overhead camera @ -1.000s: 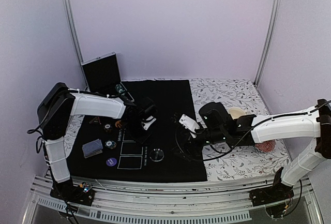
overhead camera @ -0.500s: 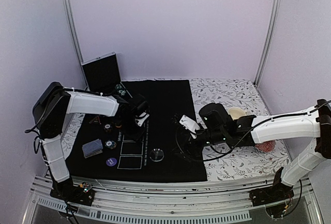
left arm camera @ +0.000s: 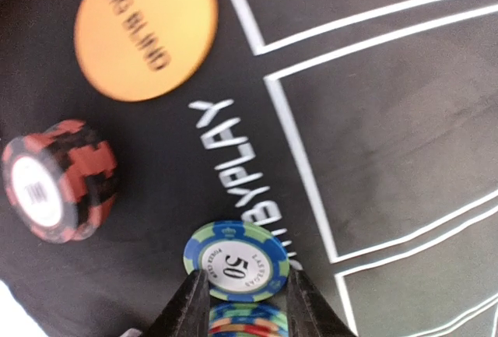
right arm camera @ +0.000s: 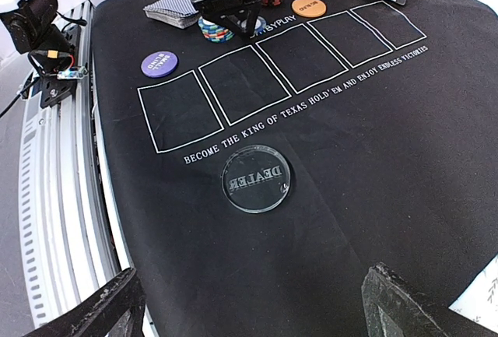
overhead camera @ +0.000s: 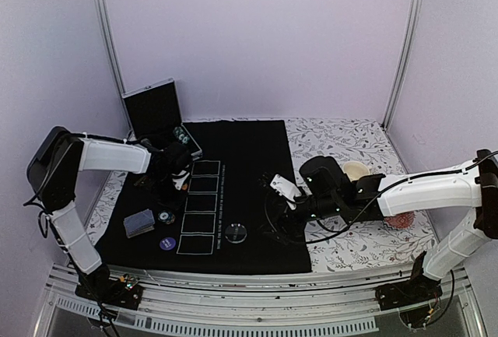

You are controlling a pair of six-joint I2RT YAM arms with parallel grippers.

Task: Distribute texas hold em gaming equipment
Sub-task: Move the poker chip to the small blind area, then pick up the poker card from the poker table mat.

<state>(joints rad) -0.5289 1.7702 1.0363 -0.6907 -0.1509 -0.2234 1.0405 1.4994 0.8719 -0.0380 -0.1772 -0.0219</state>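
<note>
Grips green 50 chip [left arm camera: 236,261] by rim in left gripper [left arm camera: 246,282], just beside chip stack [left arm camera: 238,326] on mat [left arm camera: 389,119]. Shows right gripper [right arm camera: 250,275] spread wide, empty. Risks dropping chip, scattering stack, through shallow hold.

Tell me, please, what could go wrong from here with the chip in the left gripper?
1. The left gripper pinches the 50 chip only by its rim, so the chip may slip out and fall or roll away.
2. The chip stack sits right beside it; a lift or sideways move could drag or topple that stack.
3. The red stack stands close by, and a swing that way might knock it.
</note>
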